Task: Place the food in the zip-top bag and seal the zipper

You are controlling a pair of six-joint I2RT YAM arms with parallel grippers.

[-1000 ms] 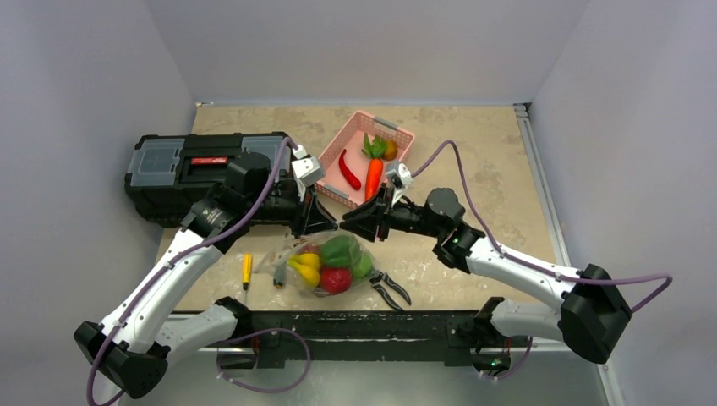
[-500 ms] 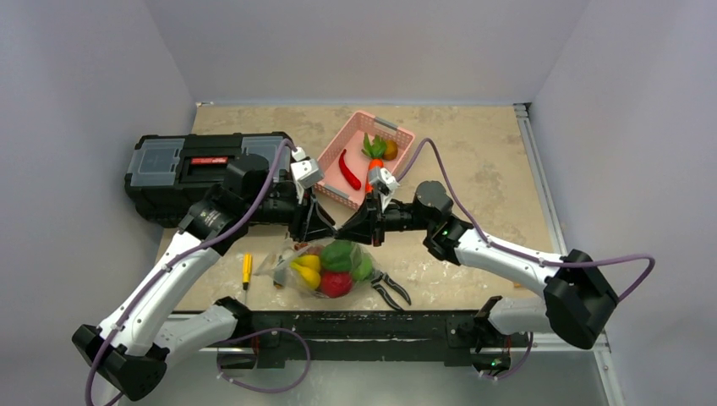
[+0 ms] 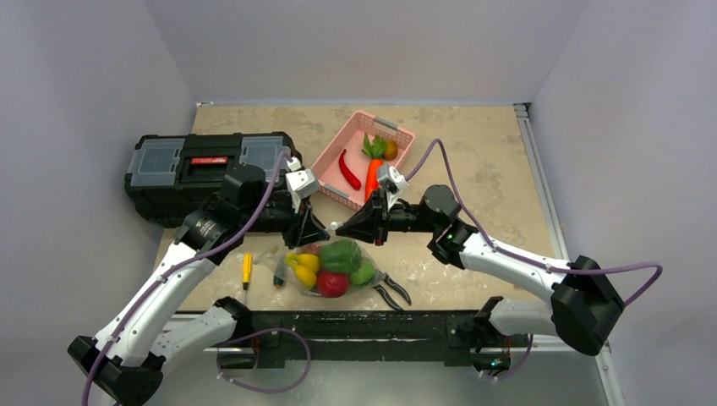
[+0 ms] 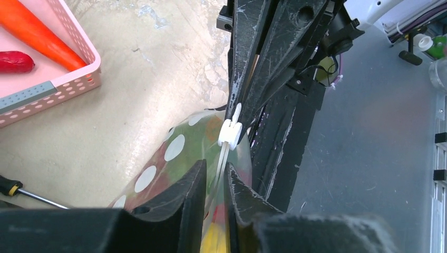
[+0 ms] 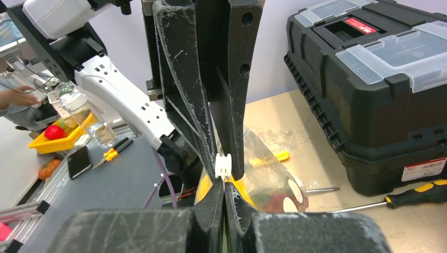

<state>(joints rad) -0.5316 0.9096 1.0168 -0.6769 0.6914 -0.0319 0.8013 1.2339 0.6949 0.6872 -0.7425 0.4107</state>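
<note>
Left pincer (image 4: 215, 167) shifted leftward | it is still closing, right pincer (image 5: 224, 185) clamped on zipper (image 4: 223, 158)

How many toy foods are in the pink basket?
3 in the pink basket: a red chili on its left side, an orange carrot in the middle, and a small orange round one at the far end beside the carrot's leaves. Some may be hidden.

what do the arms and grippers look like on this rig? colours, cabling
Left arm and right arm: white link shells, black joints. A purple cable runs along each. Left gripper and right gripper: black tapered fingers, white scuff marks.
</note>
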